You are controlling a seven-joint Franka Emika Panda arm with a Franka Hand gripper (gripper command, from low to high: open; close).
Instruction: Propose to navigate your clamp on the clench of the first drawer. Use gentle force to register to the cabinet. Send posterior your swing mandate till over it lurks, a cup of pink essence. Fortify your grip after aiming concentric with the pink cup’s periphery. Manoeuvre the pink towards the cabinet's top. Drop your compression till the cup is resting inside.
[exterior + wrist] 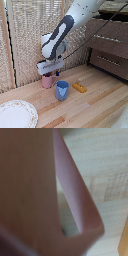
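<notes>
The pink cup [47,81] stands on the wooden table near the slatted back wall. My clamp [49,73] is down on its rim, its blue fingertips [56,73] level with the cup's top. In the wrist view the pink cup [35,193] fills the picture, blurred, with its side handle [82,203] close to the lens; no finger shows there, so the jaw spacing is unclear. The cabinet [120,50] stands at the exterior view's right. Its first drawer [112,30] carries the clench [107,38], far from my clamp.
A blue cup [62,90] stands just in front of the pink one. An orange block [79,87] lies beside it, toward the cabinet. A white patterned plate [15,116] sits at the near corner on the exterior view's left. The lower drawer's handle [108,60] shows below.
</notes>
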